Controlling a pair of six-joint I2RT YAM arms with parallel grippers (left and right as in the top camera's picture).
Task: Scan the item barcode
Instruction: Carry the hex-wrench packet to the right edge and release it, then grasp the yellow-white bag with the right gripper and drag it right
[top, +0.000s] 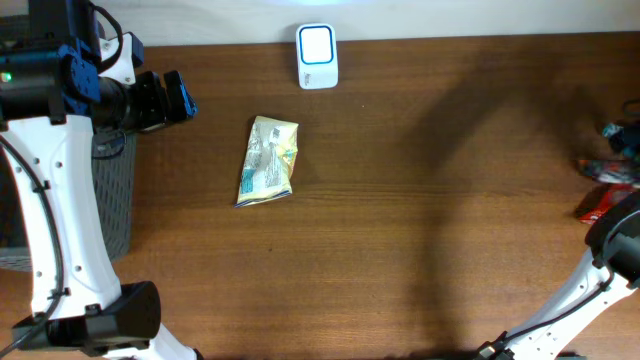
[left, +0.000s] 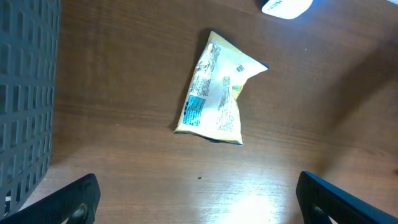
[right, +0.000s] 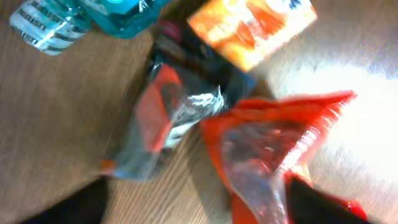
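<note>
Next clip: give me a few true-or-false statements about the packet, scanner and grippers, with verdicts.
The yellow packet lies on the table, held by no gripper. True.
The white scanner sits inside the grey basket. False: it stands at the table's far edge.
The left gripper is open. True.
The right gripper hangs over the yellow packet. False: it is over a pile of other items at the right.

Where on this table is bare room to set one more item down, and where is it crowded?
The widest bare wood lies between the yellow snack packet and the pile of packets at the right edge. The strip nearest the robot is free too. Crowded: the right edge, and the left side by the grey basket.
</note>
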